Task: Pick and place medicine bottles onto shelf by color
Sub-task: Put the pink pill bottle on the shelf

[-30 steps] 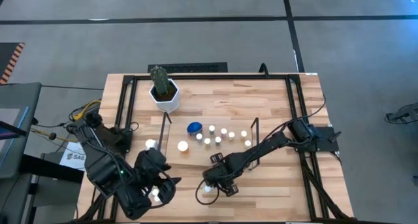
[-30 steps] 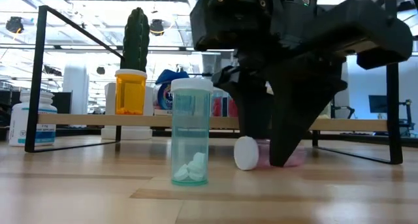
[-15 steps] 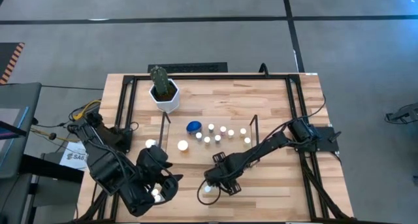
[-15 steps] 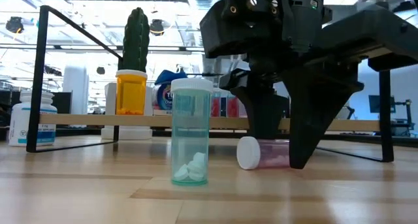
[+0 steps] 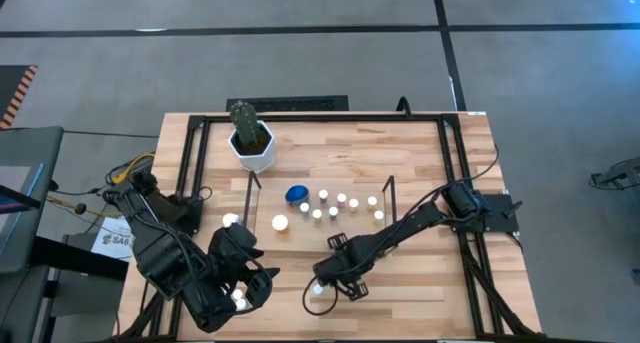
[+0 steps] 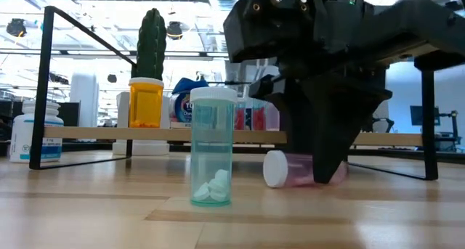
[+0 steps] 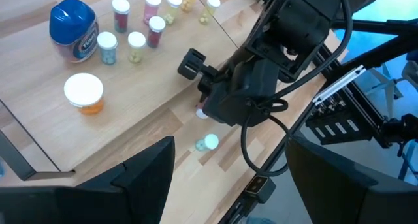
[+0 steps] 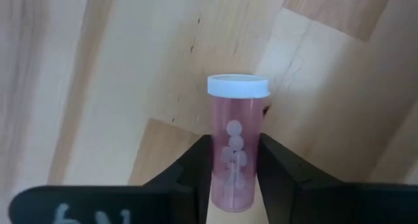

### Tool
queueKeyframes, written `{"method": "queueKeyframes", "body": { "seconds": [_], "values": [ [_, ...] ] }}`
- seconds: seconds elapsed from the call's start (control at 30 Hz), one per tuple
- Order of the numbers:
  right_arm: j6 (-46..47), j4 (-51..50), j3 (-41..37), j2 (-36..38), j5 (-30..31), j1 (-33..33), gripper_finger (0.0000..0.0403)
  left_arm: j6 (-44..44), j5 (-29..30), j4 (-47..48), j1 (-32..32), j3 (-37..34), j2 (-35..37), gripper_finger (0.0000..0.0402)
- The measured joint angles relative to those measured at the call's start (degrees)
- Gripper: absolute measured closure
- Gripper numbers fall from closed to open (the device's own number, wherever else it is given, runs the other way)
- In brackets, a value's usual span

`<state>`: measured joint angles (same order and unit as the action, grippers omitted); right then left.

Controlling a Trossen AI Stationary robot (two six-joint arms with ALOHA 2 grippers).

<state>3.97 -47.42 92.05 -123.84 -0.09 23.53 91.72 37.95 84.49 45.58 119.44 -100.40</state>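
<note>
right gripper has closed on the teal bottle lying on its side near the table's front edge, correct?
Wrong colour. The right gripper is shut on the pink bottle, as the right wrist view shows. It does lie on its side near the front edge; the teal bottle stands upright beside it, untouched.

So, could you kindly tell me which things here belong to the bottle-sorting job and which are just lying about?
Job:
- pink bottle, lying down, clamped in the right claw
- teal bottle, upright
- bottles on the shelf

Lying about:
- cactus pot
- table

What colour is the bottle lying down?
Pink bottle with a white cap, clearest in the right wrist view.
</note>
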Motion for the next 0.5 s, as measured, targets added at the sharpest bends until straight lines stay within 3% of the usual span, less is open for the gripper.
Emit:
{"method": "queueKeyframes", "body": {
  "seconds": [0.5],
  "values": [
    [5.1, -9.5, 9.8, 11.5, 0.2, 0.0, 0.0277, -1.5, 0.0, -2.0, 0.0, 0.0, 0.0, 0.0126]
  ]
}}
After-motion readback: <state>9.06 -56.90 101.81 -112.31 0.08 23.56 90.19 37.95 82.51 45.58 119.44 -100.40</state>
